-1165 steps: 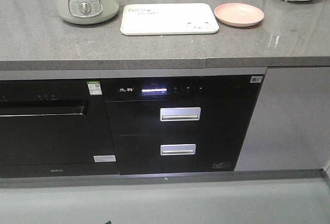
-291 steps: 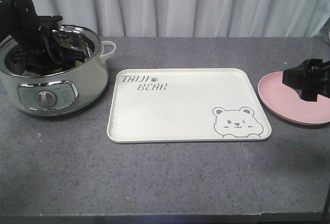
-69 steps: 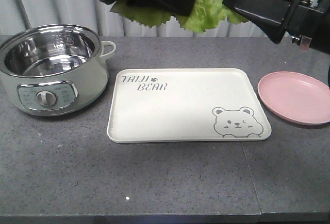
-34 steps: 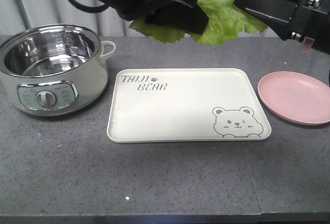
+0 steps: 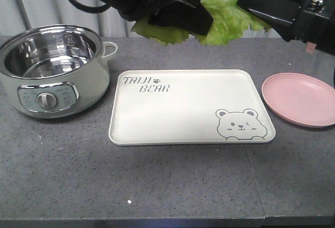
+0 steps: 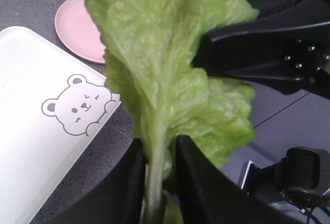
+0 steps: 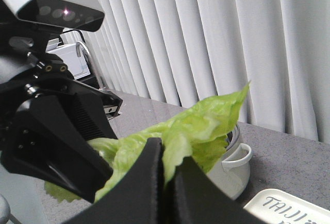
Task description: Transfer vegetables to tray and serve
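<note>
Front view: vegetables [image 5: 225,13] held aloft between both arms, above the counter [image 5: 183,186] near the tray's far edge
Left gripper [image 6: 157,183]: clamped on the pale stalk end (plainest from its own wrist camera)
Right gripper [image 7: 167,183]: pinched on the leafy edge, fingers nearly meeting
Long axis: stalk to leaf tip, strung across from one arm to the other
Tray [image 5: 178,112]: below the leaves and nearer the camera, bare, well apart in height
Next move, by judgement: left gripper lets go while the right keeps hold; left arm nearer the tray's middle
Bystanders: pot [image 5: 52,71] left of tray, pink plate [image 5: 301,99] right, neither touching it
</note>
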Robot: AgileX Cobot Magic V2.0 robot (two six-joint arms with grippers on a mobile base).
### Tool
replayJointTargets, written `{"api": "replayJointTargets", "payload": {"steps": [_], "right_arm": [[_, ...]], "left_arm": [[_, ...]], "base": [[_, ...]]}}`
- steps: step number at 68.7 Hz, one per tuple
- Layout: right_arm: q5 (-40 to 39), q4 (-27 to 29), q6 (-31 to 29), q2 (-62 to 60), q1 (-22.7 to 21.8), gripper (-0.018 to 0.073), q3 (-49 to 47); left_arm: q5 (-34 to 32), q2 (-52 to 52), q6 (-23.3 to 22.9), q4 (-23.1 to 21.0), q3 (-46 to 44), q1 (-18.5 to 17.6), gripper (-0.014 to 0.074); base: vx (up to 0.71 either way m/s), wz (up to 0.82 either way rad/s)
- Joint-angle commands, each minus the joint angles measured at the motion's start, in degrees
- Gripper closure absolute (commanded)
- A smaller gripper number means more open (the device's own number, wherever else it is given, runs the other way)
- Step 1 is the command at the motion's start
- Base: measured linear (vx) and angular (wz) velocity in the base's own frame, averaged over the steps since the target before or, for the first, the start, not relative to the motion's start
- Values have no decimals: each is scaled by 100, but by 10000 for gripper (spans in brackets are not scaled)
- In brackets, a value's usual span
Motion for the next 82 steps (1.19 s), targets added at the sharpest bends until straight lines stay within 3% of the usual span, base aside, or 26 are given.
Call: {"api": "replayJointTargets", "payload": {"steps": [1, 11, 22, 35, 45, 54, 68, 82], "right_arm": [[101, 737, -83, -83, -19, 569, -181], [101, 718, -73, -83, -19, 569, -181], [30, 688, -99, -106, -19, 568, -181], [-597, 454, -37, -326, -504, 565, -181], [-681, 164, 175, -359, -1370, 565, -181], [-695, -133, 440, -115, -2066, 565, -181], [-647, -208, 552, 804, -2570, 565, -181], [-718, -242, 493, 1832, -2698, 565, -259]], "left_arm": [[-146, -324, -11, -381, -119, -54, 329], [-287, -498, -11, -328, -119, -47, 228], [-475, -782, -11, -171, -119, -47, 201], [-347, -1171, -38, 1158, -119, -47, 201], [-132, -1355, -338, 2457, -119, -47, 202], [-132, -1383, -685, 3353, -119, -47, 202], [-132, -1376, -793, 3978, -109, -47, 202], [-132, -1333, -793, 3990, -109, -47, 202]], "base": [[0, 0], [0, 0], [0, 0], [0, 0], [0, 0], [0, 0], [0, 0], [0, 0]]}}
